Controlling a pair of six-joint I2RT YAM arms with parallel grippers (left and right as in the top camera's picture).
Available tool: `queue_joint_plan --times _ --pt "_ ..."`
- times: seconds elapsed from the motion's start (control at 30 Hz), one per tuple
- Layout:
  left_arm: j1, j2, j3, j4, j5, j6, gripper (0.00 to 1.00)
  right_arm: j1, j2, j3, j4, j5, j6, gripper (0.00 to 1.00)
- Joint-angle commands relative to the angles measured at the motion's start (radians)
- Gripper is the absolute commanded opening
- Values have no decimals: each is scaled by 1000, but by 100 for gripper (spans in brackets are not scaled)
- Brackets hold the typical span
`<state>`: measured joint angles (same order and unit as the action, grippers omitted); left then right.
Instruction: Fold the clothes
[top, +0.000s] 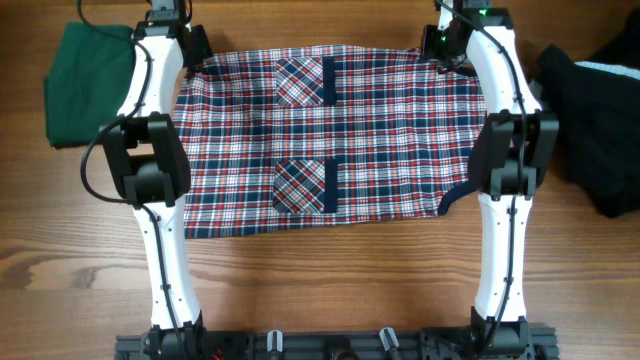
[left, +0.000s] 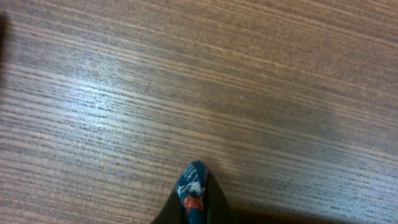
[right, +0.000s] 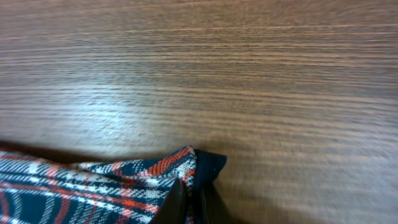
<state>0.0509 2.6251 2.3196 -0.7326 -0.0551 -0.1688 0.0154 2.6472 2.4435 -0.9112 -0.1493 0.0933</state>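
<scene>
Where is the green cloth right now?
In the overhead view, the green cloth lies on the left side of the table, toward the far edge, just beyond the left edge of the plaid dress.

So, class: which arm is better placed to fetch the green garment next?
Left. The green garment lies beside the left gripper, which is shut on a far corner of the dress; the right gripper pinches the opposite corner, by the black clothes.

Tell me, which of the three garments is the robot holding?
The plaid dress in the middle: left fingers and right fingers pinch its far corners. The green garment and black garment lie untouched.
</scene>
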Motion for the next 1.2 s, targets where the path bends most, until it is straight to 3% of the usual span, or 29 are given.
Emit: queue_joint_plan --times 0.0,0.47,1.17 --pt "16 -95 3 -34 0 4 4 -4 -135 5 -23 -10 10 4" --pt "16 -189 3 -268 66 1 4 -3 -227 5 -277 -36 -16 4" --pt "17 -265 3 -463 66 1 4 -34 -367 5 -520 -123 -50 4"
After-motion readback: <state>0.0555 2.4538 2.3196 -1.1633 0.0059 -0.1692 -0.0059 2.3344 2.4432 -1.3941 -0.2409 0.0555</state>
